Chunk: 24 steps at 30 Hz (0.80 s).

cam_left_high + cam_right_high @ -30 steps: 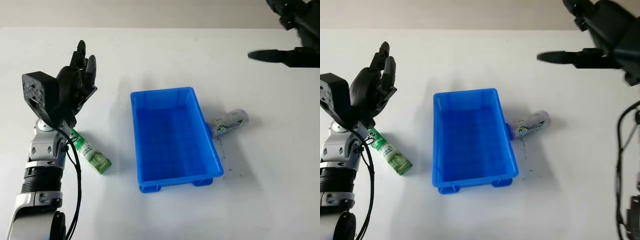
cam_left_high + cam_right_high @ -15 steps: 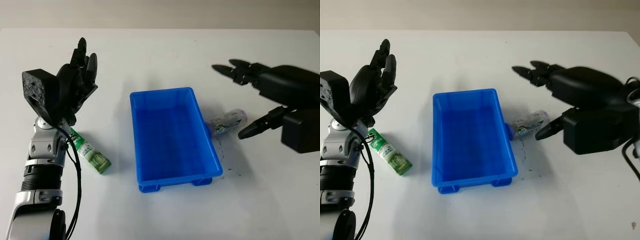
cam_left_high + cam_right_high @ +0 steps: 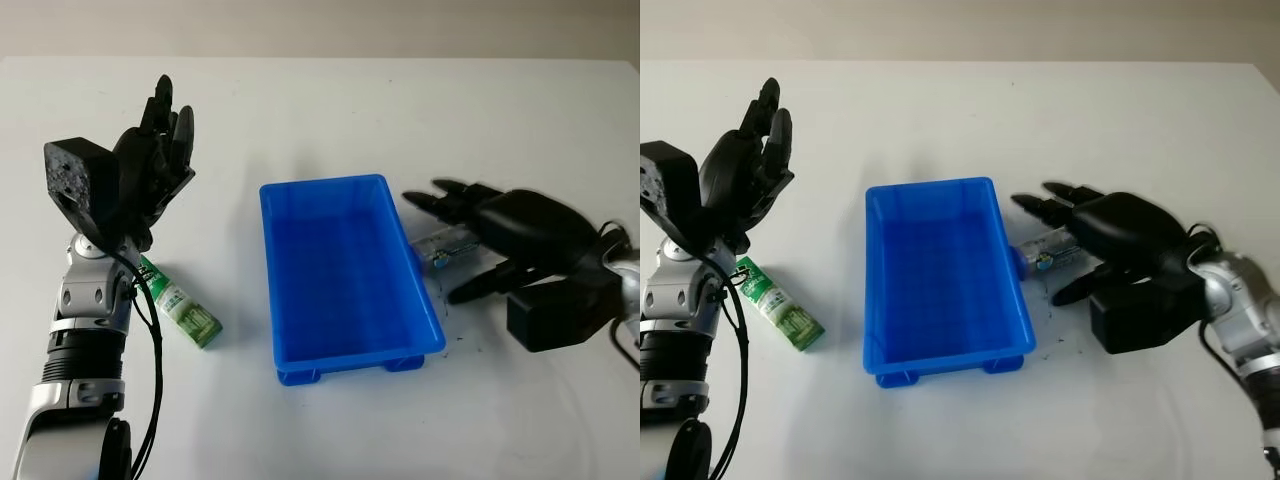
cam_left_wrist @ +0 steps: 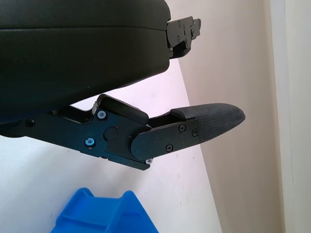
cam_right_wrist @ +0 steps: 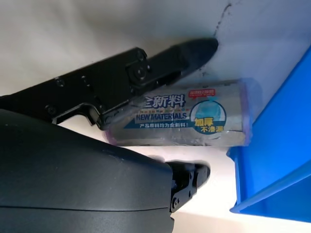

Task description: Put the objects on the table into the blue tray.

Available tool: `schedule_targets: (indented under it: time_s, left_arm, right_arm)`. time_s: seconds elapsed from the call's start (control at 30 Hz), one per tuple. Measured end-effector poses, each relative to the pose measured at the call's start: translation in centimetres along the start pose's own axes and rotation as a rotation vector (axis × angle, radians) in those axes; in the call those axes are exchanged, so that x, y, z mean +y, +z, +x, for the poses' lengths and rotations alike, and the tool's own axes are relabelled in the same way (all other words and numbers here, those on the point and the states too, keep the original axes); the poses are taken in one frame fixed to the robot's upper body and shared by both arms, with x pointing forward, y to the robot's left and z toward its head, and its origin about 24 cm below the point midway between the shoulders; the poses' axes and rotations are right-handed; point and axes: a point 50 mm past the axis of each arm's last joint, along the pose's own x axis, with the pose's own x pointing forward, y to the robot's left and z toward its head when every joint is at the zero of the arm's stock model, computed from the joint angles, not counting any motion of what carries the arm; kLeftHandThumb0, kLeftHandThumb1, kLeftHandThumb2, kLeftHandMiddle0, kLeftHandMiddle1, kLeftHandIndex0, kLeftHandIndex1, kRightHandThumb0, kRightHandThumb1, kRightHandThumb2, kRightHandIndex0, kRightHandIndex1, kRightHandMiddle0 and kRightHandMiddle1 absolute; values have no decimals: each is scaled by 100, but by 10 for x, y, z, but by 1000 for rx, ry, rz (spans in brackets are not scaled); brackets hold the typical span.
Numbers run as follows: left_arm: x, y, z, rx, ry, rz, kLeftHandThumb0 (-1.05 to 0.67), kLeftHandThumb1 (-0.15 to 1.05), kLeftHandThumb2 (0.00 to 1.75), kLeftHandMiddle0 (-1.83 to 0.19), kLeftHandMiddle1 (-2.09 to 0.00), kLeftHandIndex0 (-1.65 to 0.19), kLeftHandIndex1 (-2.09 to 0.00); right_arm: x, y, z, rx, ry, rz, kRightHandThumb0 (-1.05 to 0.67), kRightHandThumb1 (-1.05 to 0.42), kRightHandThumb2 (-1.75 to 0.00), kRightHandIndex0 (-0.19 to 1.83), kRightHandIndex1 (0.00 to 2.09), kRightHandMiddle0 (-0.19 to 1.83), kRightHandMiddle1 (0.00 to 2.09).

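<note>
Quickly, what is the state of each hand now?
Left hand: open, raised above the table, holding nothing.
Right hand: open, fingers around the grey packet, not yet gripping.

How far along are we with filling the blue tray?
Nothing is done yet: the blue tray holds nothing. In hand: the right hand, open, is around the grey packet beside the tray, not yet gripping. Left: that packet and the green packet below the raised, open left hand.

— What lies beyond the work itself?
— A white table [image 3: 320, 110] spreads across the scene; dark scuff marks [image 3: 455, 335] speckle it right of centre, toward the near side.
— And behind?
— A beige wall [image 3: 320, 25] runs along the table's far edge.
</note>
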Motion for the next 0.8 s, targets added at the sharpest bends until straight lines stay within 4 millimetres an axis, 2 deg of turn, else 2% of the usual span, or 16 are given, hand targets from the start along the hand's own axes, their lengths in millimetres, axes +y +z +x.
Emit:
schedule_targets:
  time_s: [0.03, 0.1, 0.17, 0.27, 0.37, 0.47, 0.57, 0.67, 0.8]
  left_arm:
    - [0, 0, 0, 0, 0, 0, -77, 105, 68, 19, 0, 19, 0]
    - [0, 0, 0, 1, 0, 0, -77, 105, 69, 19, 0, 19, 0]
    - [0, 0, 0, 1, -1, 0, -77, 105, 69, 19, 0, 19, 0]
    - [0, 0, -1, 2, -1, 1, -79, 105, 67, 19, 0, 19, 0]
    - [0, 0, 0, 2, -6, 1, -79, 105, 65, 19, 0, 19, 0]
    - [0, -1, 0, 4, -8, 1, -79, 105, 65, 19, 0, 19, 0]
    - [0, -1, 0, 6, -10, 0, -78, 105, 65, 19, 0, 19, 0]
    - [0, -1, 0, 9, -15, -2, -77, 105, 65, 19, 0, 19, 0]
    - [-1, -1, 0, 8, -22, -2, -76, 105, 66, 19, 0, 19, 0]
  right_arm:
    - [2, 0, 0, -9, -14, -26, -39, -89, -6, 23, 147, 29, 127]
    - [4, 1, 1, -25, -36, -63, -39, -93, -6, 10, 193, 17, 178]
    - [5, 2, 3, -35, -53, -87, -39, -95, -6, 14, 205, 15, 201]
    - [6, 1, 3, -43, -71, -133, -43, -102, -7, 42, 209, 29, 209]
    - [4, 0, 4, -52, -79, -181, -46, -104, -23, 66, 209, 42, 209]
    - [1, -2, 5, -37, -67, -185, -45, -105, -30, 65, 209, 43, 209]
    - [-6, -9, 6, 9, -64, -190, -44, -105, -26, 59, 209, 41, 209]
    - [-25, -23, 10, 81, -124, -208, -47, -105, -20, 53, 209, 38, 209]
    - [-74, -40, 16, 184, -273, -253, -53, -105, -20, 66, 209, 46, 209]
